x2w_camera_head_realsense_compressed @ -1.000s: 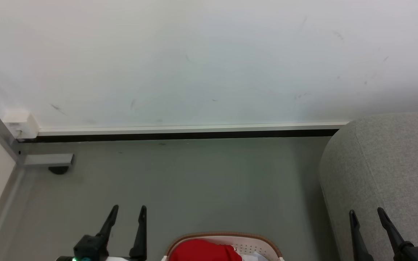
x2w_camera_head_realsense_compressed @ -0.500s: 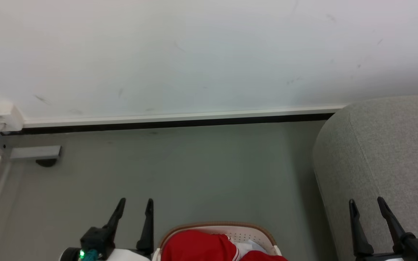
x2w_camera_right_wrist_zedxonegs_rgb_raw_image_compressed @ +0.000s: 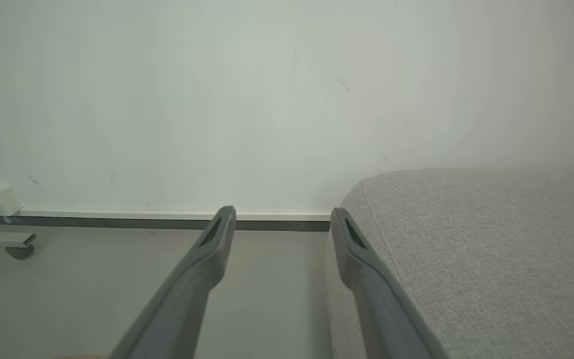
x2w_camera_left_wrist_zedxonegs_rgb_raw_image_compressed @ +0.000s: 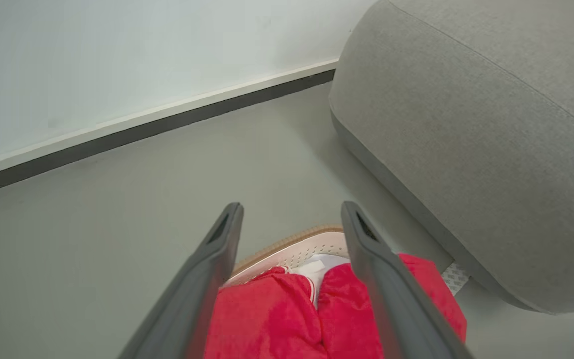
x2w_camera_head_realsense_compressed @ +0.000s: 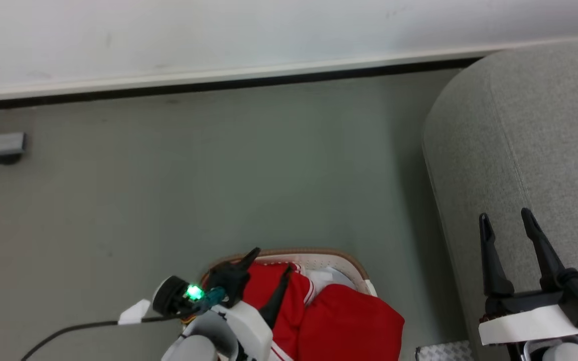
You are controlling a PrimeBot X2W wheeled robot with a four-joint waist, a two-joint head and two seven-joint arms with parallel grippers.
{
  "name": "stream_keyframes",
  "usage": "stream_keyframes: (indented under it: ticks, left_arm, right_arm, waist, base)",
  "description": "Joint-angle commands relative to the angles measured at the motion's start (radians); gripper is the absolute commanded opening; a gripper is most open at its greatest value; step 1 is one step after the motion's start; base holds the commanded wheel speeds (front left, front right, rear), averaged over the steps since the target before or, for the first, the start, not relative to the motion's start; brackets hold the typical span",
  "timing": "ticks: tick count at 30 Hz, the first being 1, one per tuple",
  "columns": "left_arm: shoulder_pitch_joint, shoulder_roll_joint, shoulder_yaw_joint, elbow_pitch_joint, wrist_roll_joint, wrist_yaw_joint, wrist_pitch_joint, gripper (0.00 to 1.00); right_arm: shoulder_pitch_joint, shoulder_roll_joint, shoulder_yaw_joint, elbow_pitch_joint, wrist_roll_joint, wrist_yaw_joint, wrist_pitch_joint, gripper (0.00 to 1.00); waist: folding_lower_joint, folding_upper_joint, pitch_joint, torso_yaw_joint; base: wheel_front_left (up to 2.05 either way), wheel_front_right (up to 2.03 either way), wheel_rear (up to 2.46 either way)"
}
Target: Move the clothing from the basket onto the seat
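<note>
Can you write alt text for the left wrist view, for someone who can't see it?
The open left claw hangs over red clothing heaped in a white basket on a grey floor. A grey sofa stands at the right, a white wall behind.

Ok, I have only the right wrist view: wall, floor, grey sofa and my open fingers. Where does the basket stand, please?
Observer: The basket stands on the floor, to the left of the sofa, with bare floor between them.
Operator: Is the clothing inside it?
Observer: Yes, red clothing fills it and bulges over the rim on the sofa side.
Operator: And the other arm?
Observer: The left gripper is open over the clothing and grips nothing.
</note>
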Motion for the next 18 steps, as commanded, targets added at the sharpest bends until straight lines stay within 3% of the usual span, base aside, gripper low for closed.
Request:
stream_keyframes:
  ticks: [1, 15, 18]
  left_arm:
    - [-0.037, 0.008, -0.021, 0.023, 0.016, -0.006, 0.012, 1.0]
    - [-0.289, 0.037, -0.218, 0.312, 0.098, -0.02, 0.149, 1.0]
    - [-0.323, 0.052, -0.23, 0.368, 0.12, -0.001, 0.177, 1.0]
  right_arm:
    - [-0.029, -0.002, 0.003, -0.01, 0.006, -0.002, -0.003, 1.0]
    - [-0.141, -0.002, 0.039, -0.063, 0.039, -0.002, -0.003, 1.0]
    - [-0.145, -0.001, 0.039, -0.068, 0.044, -0.002, -0.003, 1.0]
  waist:
    - [-0.0003, 0.0, 0.092, -0.04]
    - [-0.0003, 0.0, 0.333, -0.093]
    - [-0.0003, 0.0, 0.355, -0.093]
  base:
    - [0.0, 0.0, 0.0]
    - [0.0, 0.0, 0.0]
    - [0.0, 0.0, 0.0]
